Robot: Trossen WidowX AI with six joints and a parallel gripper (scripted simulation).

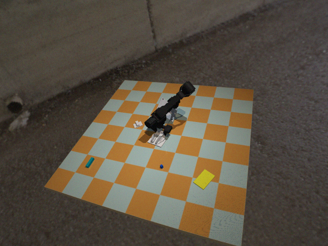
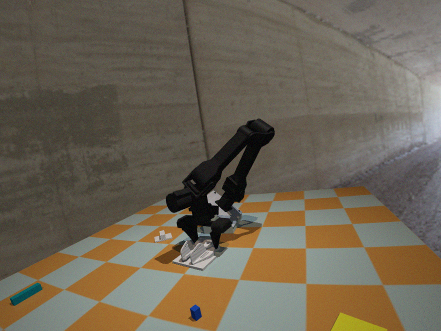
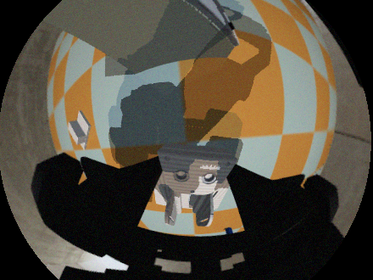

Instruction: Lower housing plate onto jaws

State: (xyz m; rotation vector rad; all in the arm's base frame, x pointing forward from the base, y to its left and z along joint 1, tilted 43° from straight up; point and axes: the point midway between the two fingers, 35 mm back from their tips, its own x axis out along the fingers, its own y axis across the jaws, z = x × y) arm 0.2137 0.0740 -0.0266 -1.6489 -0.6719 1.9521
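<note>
The pale base plate (image 1: pixel 161 145) (image 2: pixel 203 266) lies flat on the checkered board. Two pale ribbed jaws (image 2: pixel 185 251) (image 3: pixel 170 209) stand over its front half. My gripper (image 1: pixel 161 133) (image 2: pixel 206 245) (image 3: pixel 196 162) points down over the rear of the base. Its fingers stand wide, around the sides of the housing plate (image 3: pixel 195 156), which is grey in shadow. Two round openings or stubs show at its front in the wrist view. The plate appears roughly level, close above or on the stubs. The fingers hide much of it, and I cannot tell whether a gap remains.
A small white ribbed part (image 1: pixel 137 124) (image 2: pixel 163 237) (image 3: pixel 78 129) lies left of the base. A teal bar (image 1: pixel 90 162) (image 2: pixel 26 293), a blue block (image 1: pixel 161 166) (image 2: pixel 195 312) and a yellow slab (image 1: pixel 203 179) (image 2: pixel 358 324) lie farther forward. The arm's pale mount (image 2: pixel 235 216) stands behind.
</note>
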